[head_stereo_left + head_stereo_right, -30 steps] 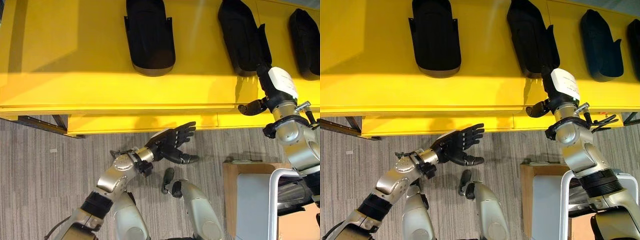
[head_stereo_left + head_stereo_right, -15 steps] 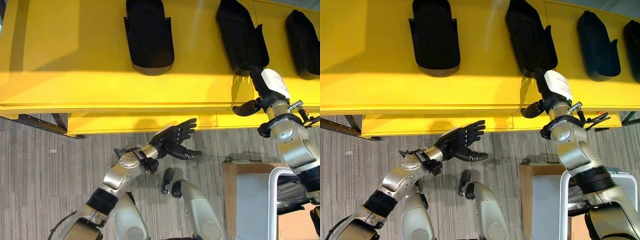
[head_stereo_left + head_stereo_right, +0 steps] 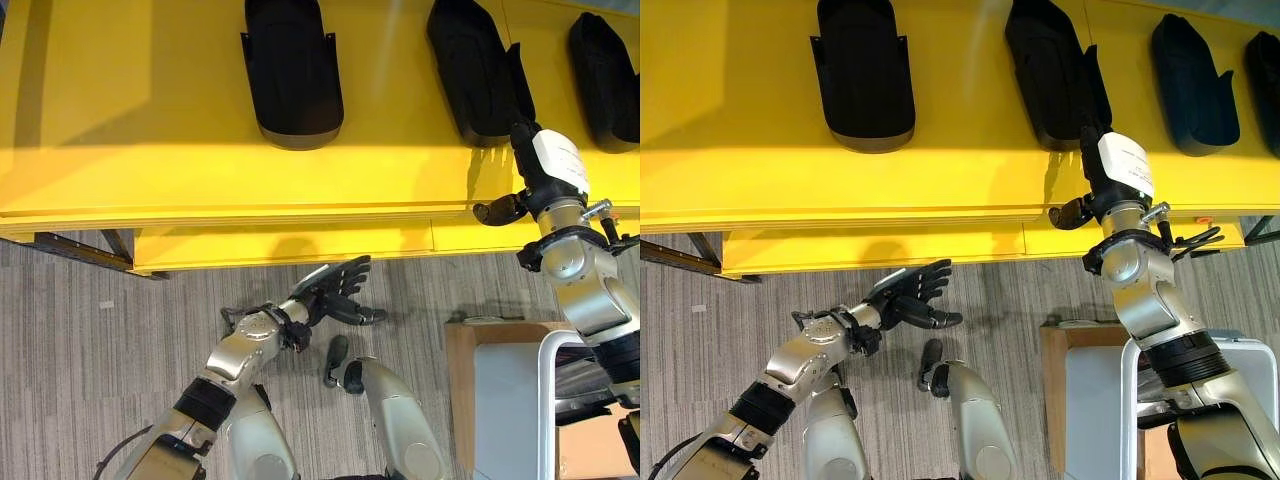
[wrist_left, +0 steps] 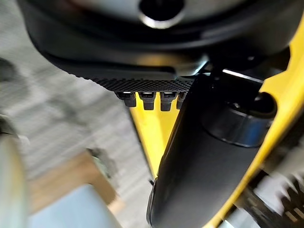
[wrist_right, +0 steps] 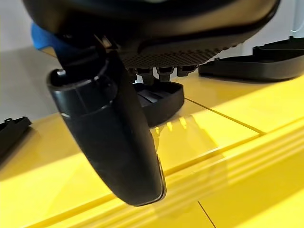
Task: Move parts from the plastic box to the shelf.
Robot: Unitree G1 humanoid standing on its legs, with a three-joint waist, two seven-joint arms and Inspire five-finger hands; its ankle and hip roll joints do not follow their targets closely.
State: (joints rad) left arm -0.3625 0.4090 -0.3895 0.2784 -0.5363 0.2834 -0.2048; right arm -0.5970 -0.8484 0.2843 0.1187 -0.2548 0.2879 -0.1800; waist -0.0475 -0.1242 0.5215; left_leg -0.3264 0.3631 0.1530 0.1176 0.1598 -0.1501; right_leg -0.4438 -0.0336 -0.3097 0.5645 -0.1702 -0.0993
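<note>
No words, numbers or signs can be read on anything here. The white cover on the back of the right hand [image 3: 1118, 165] may carry some faint marks, but they are too small to make out. The black parts [image 3: 293, 70] and the yellow shelf [image 3: 150, 150] bear no lettering or labels that can be seen.

Black moulded parts [image 3: 291, 70] lie flat in a row on the yellow shelf [image 3: 150, 150]; well apart.
</note>
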